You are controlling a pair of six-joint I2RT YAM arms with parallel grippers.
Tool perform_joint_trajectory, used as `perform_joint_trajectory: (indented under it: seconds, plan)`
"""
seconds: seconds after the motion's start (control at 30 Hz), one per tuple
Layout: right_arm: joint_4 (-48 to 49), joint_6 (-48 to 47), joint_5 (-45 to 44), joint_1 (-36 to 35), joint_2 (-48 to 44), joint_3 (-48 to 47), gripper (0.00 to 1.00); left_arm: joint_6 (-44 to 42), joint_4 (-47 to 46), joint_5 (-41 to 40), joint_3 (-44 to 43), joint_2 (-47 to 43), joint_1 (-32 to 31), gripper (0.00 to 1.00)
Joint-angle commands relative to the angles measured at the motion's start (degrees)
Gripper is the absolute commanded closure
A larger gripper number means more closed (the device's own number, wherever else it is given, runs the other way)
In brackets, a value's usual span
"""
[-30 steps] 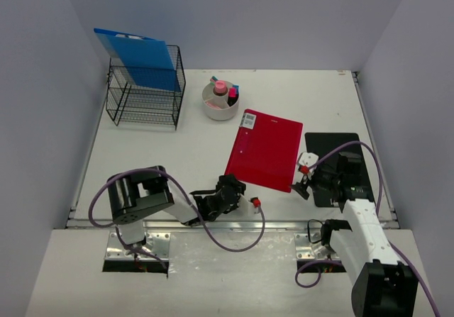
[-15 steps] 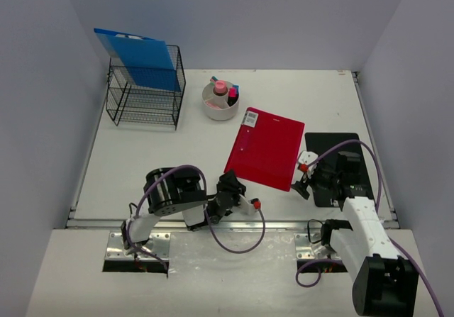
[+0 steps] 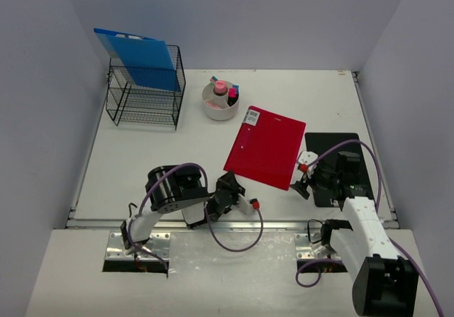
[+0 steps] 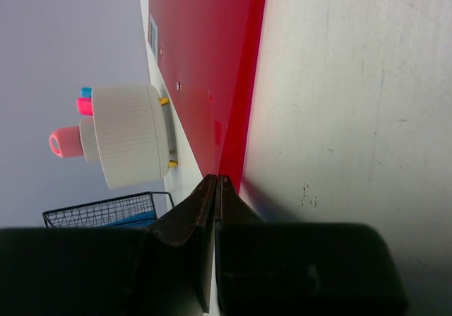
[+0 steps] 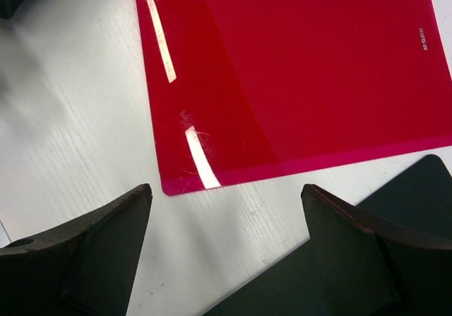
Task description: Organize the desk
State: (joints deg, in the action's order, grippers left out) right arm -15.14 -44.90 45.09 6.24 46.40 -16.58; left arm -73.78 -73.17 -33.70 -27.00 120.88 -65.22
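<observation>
Black mat [image 3: 333, 144] partly beneath the right arm [image 3: 362, 221]; folder label [image 3: 249, 119] illegibly small.

We see a red folder [image 3: 265, 148] at centre, a wire rack [image 3: 145, 93] at ten o'clock, a pen cup [image 3: 220, 101] at twelve, and a black pad [image 3: 339, 168] at three.

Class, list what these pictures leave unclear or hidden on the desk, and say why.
- Left wrist view: whether the shut left pincer actually pinches the red folder; its own fingertips hide the contact.
- Top view: the black pad is partly covered by the right arm.
- Top view: the folder's sticker is too small to read.
</observation>
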Motion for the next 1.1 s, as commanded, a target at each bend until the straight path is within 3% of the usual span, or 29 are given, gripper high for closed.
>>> perform_joint_trajectory:
  seconds: [0.0, 0.33, 0.53, 0.8, 1.07]
  plan:
    - [-1.35, -3.47, 2.68, 0.26, -2.69, -0.90, 0.12, -1.04, 0.08, 1.66, 1.06, -1.41, 0.80, 1.00]
    - [-8.76, -15.04, 4.82, 0.26, -13.97, 5.61, 0.09, 0.04, 7.96, 2.15, 0.54, -12.34, 0.89, 1.00]
    - [-9.33, -15.84, 4.44, 0.26, -15.65, 8.59, 0.09, 1.08, 13.59, 2.72, -2.15, -16.03, 0.97, 1.00]
    - [-13.43, -17.64, 11.13, 0.26, -19.28, 7.89, 0.09, 1.02, 16.31, 3.23, -4.92, -16.76, 1.90, 1.00]
    - [0.80, -19.14, 7.47, -1.18, -19.19, 16.62, 0.11, 2.27, 21.16, 3.94, -7.87, -18.47, 2.56, 1.00]
